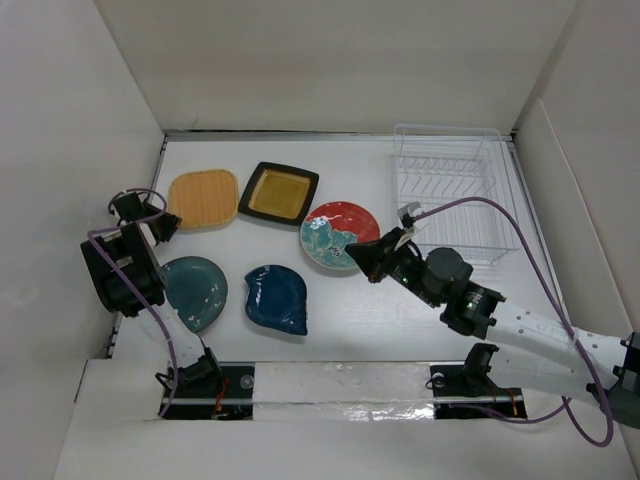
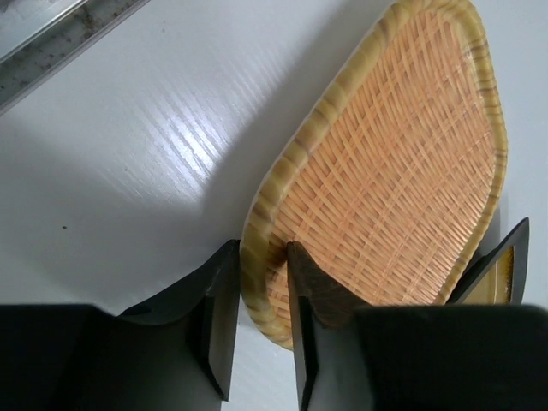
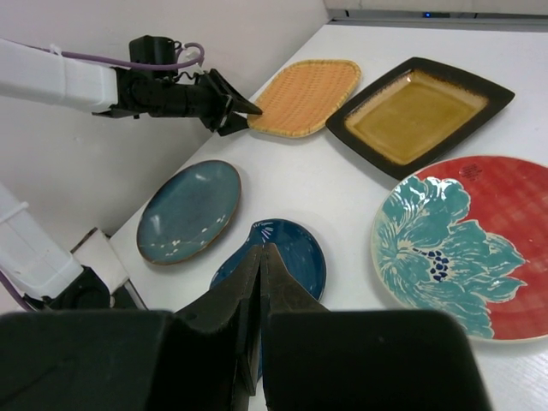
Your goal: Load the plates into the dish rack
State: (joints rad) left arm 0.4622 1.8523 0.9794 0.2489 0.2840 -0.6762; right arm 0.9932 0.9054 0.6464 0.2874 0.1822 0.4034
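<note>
My left gripper (image 1: pixel 170 224) is closing on the left rim of the orange woven plate (image 1: pixel 205 198); in the left wrist view one finger sits on each side of the rim (image 2: pixel 261 250). The black-rimmed yellow square plate (image 1: pixel 279 192) lies to its right. The red plate with teal flowers (image 1: pixel 340 235), the dark blue leaf plate (image 1: pixel 277 298) and the teal-grey round plate (image 1: pixel 193 290) lie flat on the table. My right gripper (image 1: pixel 353 255) is shut and empty, hovering by the red plate's near edge, over the leaf plate (image 3: pixel 300 257) in the right wrist view. The clear dish rack (image 1: pixel 450 190) stands empty at the back right.
White walls enclose the table (image 1: pixel 370 310) on the left, back and right. A metal strip (image 2: pixel 60 34) runs along the table's edge near the left gripper. The right arm's purple cable (image 1: pixel 520 225) arcs over the rack's front.
</note>
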